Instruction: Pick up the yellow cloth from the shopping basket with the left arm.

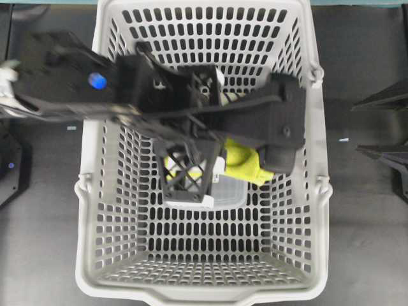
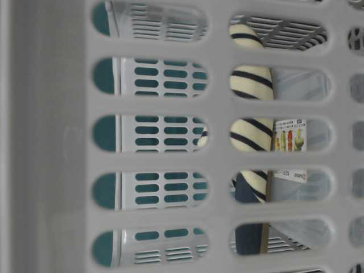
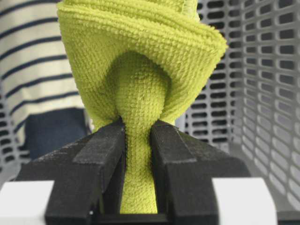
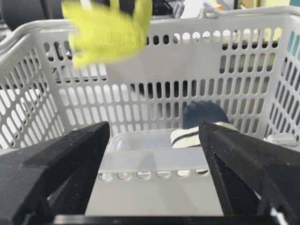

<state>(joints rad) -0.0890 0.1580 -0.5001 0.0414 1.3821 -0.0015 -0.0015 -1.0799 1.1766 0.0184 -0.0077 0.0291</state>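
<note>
The yellow cloth [image 1: 242, 159] hangs bunched from my left gripper [image 1: 220, 167], lifted over the middle of the light-grey shopping basket [image 1: 86, 255]. In the left wrist view the gripper [image 3: 138, 124] is shut on a pinched fold of the cloth [image 3: 140, 47], which flares out beyond the black fingers [image 3: 101, 154]. The left arm reaches in from the left across the basket. My right gripper [image 1: 357, 127] sits outside the basket's right wall, open and empty [image 4: 154, 129]; from there the cloth [image 4: 105, 30] shows blurred above the rim [image 4: 187, 23].
A cream-and-navy striped slipper [image 3: 33, 61] lies in the basket, also seen in the right wrist view [image 4: 197, 133] and through the wall slots [image 2: 250, 108]. A clear plastic container [image 1: 233, 194] lies on the basket floor under the cloth. A labelled package [image 2: 290, 136] lies beside the slipper.
</note>
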